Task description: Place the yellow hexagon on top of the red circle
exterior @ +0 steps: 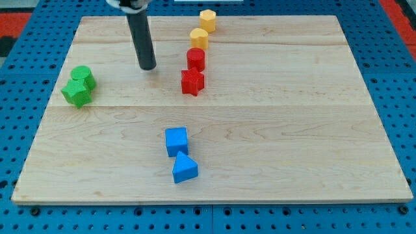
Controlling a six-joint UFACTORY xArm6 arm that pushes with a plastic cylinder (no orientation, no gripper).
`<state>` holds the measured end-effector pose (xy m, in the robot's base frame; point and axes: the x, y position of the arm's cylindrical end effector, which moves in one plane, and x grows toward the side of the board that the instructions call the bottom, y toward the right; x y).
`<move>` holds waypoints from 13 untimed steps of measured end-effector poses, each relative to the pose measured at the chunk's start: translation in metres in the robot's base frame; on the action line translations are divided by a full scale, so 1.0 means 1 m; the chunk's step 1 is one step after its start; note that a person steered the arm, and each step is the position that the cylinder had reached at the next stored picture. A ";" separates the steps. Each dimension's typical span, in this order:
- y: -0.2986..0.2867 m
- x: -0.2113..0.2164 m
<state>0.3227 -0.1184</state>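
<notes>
**Where our tip rests, the yellow hexagon sits apart at the frame's upper middle**

While our rod comes down from the upper left of the frame, our tip (148, 67) rests on the wooden board (292, 130), left of the column of yellow and red blocks and touching none of them. We have no jaws to speak of: the arm ends in a plain dark rod, so nothing opens, closes or grips.

We find the yellow hexagon (207, 19) at the top middle of the frame, close to the board's far edge. Just below it and slightly to the left sits a second yellow block (199, 38), rounded in outline; whether the two touch we cannot tell. Directly below that stands the red circle (195, 59), its upper edge just beside the second yellow block. The hexagon is therefore near the red circle but not on it, with the other yellow block between them. Below the red circle, touching or nearly touching it, lies a red star-like block (192, 82).

Our tip is level with the red circle, to its left, with bare board between them.

At the left edge of the board we see two green blocks pressed together: a round one (83, 77) and, just below it, a star-like one (77, 94). Toward the lower middle of the frame a blue cube (176, 141) sits just above a blue triangle (184, 169), the pair close together and well apart from everything else.
</notes>
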 end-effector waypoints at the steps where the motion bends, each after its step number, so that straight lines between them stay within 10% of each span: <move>1: 0.001 -0.064; 2: 0.011 -0.125; 10: 0.306 -0.121; 13: 0.218 -0.075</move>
<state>0.2474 0.0999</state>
